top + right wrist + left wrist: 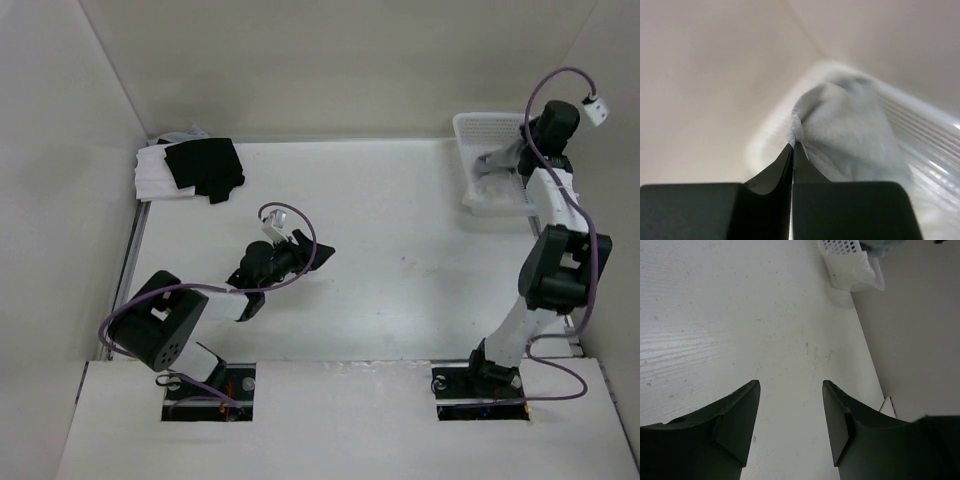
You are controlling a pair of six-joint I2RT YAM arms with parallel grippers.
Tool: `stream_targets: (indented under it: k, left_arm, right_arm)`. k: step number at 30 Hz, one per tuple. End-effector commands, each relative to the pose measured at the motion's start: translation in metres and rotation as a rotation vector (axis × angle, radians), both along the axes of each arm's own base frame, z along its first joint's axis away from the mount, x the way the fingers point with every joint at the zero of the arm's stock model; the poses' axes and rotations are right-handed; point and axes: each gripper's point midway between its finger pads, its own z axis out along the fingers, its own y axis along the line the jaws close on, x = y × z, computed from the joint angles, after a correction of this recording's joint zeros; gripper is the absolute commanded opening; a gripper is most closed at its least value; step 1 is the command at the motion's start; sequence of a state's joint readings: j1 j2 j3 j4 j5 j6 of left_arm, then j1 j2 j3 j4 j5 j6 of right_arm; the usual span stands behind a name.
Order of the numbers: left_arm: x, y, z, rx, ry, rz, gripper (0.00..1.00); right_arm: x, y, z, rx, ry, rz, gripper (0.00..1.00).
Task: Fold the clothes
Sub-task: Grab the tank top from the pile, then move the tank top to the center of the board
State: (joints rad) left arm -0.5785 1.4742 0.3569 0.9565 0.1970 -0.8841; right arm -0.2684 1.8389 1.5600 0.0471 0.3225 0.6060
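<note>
Your right gripper (792,146) is pinched shut on the grey top (845,130), in the basket (468,128) at the upper right. Your left gripper (790,390) hangs half open, far off at middle left.

tank top (850,130): heather grey | basket (463,140): white | garment (203,165): black

Bright even light, soft shadows, basket (771,122) blurred
</note>
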Motion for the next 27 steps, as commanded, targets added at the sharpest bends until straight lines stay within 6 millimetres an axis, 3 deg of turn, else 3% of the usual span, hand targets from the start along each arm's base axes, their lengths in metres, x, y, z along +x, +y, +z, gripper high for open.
stream_targets:
  k: [1,4,5,6,7,10,11,12,15,16,19,20,22,25,27]
  left_arm:
    - [-0.001,-0.007,0.033,-0.073,-0.086,-0.026,0.5]
    - [0.001,0.0,0.045,-0.089,-0.108,0.003,0.5]
    - [0.002,0.006,0.054,-0.102,-0.123,0.031,0.5]
    - [0.002,0.007,0.055,-0.103,-0.123,0.039,0.5]
    - [0.004,0.013,0.062,-0.11,-0.129,0.071,0.5]
    - [0.006,0.024,0.074,-0.117,-0.138,0.129,0.5]
    - [0.008,0.034,0.079,-0.116,-0.14,0.177,0.5]
    - [0.009,0.042,0.081,-0.114,-0.141,0.212,0.5]
    - [0.013,0.076,0.086,-0.101,-0.138,0.341,0.5]
    - [0.014,0.09,0.089,-0.098,-0.136,0.39,0.5]
    - [0.013,0.122,0.09,-0.082,-0.129,0.494,0.51]
    - [0.011,0.132,0.088,-0.073,-0.121,0.52,0.53]
    - [0.009,0.143,0.077,-0.038,-0.086,0.544,0.56]
    - [0.005,0.151,0.051,0.024,-0.016,0.553,0.56]
    - [0.001,0.154,0.03,0.064,0.038,0.548,0.56]
  right_arm:
    - [-0.051,0.07,0.206,-0.121,-0.541,0.109,0.0]
    - [-0.106,0.136,0.287,-0.173,-0.725,0.275,0.0]
    - [-0.136,0.168,0.32,-0.201,-0.801,0.372,0.01]
    - [-0.154,0.186,0.336,-0.209,-0.841,0.426,0.01]
    - [-0.193,0.219,0.363,-0.218,-0.916,0.532,0.01]
    - [-0.248,0.264,0.385,-0.209,-0.993,0.7,0.03]
    - [-0.28,0.289,0.387,-0.192,-1.024,0.798,0.04]
    - [-0.295,0.302,0.381,-0.168,-1.028,0.853,0.05]
    - [-0.307,0.332,0.329,-0.042,-0.963,0.96,0.07]
    - [-0.302,0.343,0.297,0.019,-0.913,0.985,0.07]
    - [-0.269,0.373,0.174,0.202,-0.707,1.019,0.13]
    - [-0.248,0.377,0.127,0.24,-0.608,1.0,0.21]
    - [-0.211,0.372,0.055,0.252,-0.422,0.955,0.45]
    - [-0.191,0.366,-0.004,0.253,-0.222,0.946,0.63]
    - [-0.193,0.366,-0.027,0.228,-0.142,0.949,0.67]
